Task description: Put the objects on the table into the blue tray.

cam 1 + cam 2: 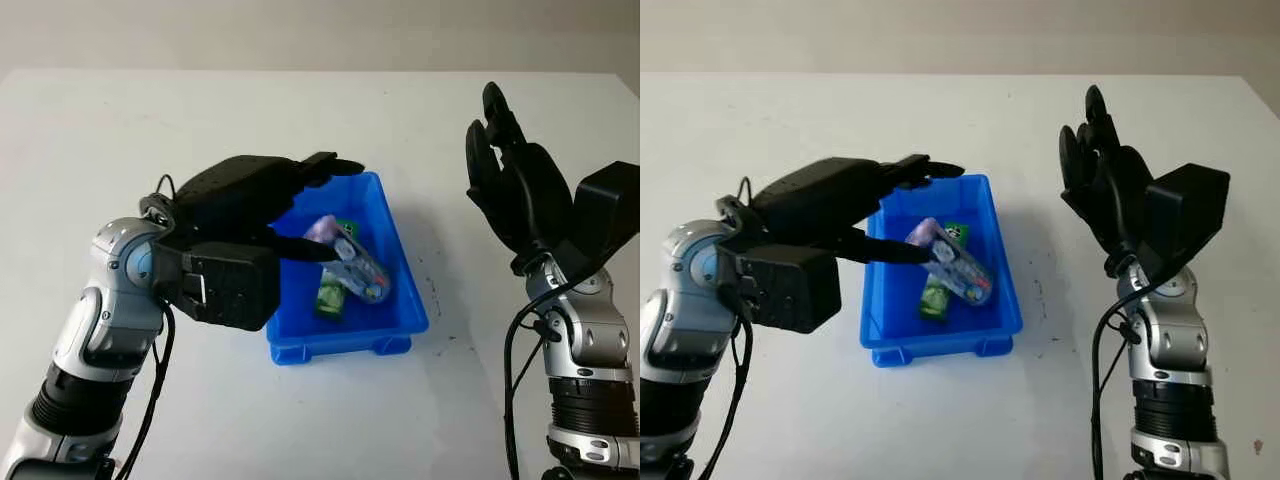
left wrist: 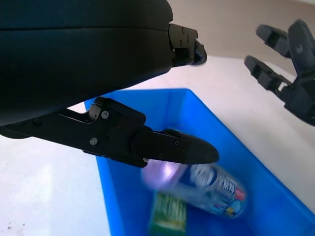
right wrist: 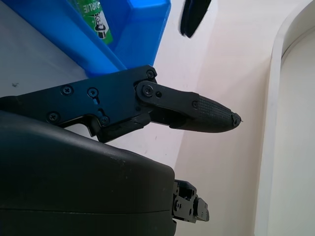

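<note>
The blue tray (image 1: pixel 340 346) sits mid-table. Inside it lie a green packet (image 1: pixel 332 298) and a clear labelled bottle with a purple cap (image 1: pixel 358 265), which rests slantwise across the packet. My left hand (image 1: pixel 322 212) hovers over the tray's left half, open and holding nothing. Its thumb (image 2: pixel 172 147) hangs just above the bottle's purple cap (image 2: pixel 162 173), and its upper fingers (image 1: pixel 335 165) reach over the tray's far rim. My right hand (image 1: pixel 510 175) is raised above the table to the right of the tray, open and empty.
The white table (image 1: pixel 150 130) surrounds the tray, with a few small dark specks (image 1: pixel 440 320) just to the tray's right. The table's far edge (image 1: pixel 300 70) runs behind the tray.
</note>
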Controlling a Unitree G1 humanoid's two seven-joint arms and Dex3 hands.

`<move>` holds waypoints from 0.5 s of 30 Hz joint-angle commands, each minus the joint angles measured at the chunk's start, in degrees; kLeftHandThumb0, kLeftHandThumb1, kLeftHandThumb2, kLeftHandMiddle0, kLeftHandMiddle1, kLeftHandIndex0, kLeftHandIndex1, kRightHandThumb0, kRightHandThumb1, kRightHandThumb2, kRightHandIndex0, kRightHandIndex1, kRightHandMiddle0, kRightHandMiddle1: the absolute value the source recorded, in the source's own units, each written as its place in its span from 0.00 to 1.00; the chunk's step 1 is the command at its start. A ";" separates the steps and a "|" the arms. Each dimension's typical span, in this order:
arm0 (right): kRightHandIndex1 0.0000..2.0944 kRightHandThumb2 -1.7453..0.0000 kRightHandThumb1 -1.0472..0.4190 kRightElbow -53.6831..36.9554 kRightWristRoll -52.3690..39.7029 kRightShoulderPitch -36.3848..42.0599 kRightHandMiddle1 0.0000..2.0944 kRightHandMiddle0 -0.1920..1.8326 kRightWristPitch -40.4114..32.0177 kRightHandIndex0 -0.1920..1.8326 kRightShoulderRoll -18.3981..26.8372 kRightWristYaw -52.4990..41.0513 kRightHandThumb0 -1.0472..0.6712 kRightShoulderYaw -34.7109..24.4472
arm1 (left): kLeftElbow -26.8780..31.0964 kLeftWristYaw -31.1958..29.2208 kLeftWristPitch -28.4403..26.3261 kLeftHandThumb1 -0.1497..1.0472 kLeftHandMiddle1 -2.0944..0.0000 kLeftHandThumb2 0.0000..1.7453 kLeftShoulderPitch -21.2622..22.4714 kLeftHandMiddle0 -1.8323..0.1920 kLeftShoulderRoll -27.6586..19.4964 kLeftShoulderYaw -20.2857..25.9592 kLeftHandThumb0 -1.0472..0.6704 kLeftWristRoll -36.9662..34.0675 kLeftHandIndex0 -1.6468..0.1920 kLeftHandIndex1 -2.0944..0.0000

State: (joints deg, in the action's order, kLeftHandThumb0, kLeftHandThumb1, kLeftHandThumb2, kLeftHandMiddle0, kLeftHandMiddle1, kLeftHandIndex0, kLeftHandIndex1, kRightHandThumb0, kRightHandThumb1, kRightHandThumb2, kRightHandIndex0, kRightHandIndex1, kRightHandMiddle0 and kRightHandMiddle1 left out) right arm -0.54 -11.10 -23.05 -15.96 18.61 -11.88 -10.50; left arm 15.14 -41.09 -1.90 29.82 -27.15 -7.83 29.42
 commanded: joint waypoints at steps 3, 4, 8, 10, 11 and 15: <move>0.00 0.63 0.00 -1.21 0.72 0.37 0.00 0.00 0.47 0.00 0.91 -0.46 0.24 -0.10 | -1.59 -0.01 1.29 1.00 1.00 0.15 1.30 1.00 -1.93 -0.71 0.22 -2.85 0.98 0.97; 0.00 0.63 0.00 -1.10 0.84 0.30 0.00 0.00 0.41 0.00 0.95 -0.54 0.24 -0.09 | -1.71 0.07 1.21 1.00 1.00 0.15 1.31 1.00 -2.12 -0.72 0.22 -3.40 0.99 0.98; 0.00 0.64 0.00 -1.18 1.19 -0.06 0.00 0.00 0.21 0.00 0.47 -0.14 0.24 -0.01 | -0.88 2.16 -0.60 1.00 1.00 0.19 0.50 1.00 -1.81 2.17 0.21 -7.52 1.00 0.99; 0.00 0.64 0.00 -1.31 1.34 -0.13 0.00 0.00 0.35 0.00 0.39 -0.05 0.24 0.04 | -1.86 6.92 0.07 1.00 1.00 0.23 -0.83 1.00 -0.55 5.60 0.20 -10.42 1.00 0.99; 0.00 0.64 0.00 -1.27 1.22 -0.17 0.00 0.00 0.27 0.00 0.41 -0.17 0.23 -0.01 | -3.11 10.17 0.52 1.00 1.00 0.27 -1.45 1.00 0.76 7.77 0.20 -12.33 1.00 1.00; 0.00 0.63 0.00 -0.95 0.57 -0.42 0.00 0.00 0.06 0.00 0.50 -0.85 0.22 -0.22 | -8.78 23.55 0.53 1.00 1.00 0.34 -2.50 1.00 6.40 15.61 0.22 -18.65 1.00 1.00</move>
State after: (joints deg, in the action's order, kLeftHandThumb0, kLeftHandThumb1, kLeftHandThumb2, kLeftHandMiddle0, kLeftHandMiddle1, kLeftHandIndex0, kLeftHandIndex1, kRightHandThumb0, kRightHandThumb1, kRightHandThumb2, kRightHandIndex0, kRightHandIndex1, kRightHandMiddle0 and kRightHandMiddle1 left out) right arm -0.59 -10.20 -22.88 -15.95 18.86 -12.49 -10.42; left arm 8.18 -19.78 -1.35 28.44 -22.04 5.49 12.21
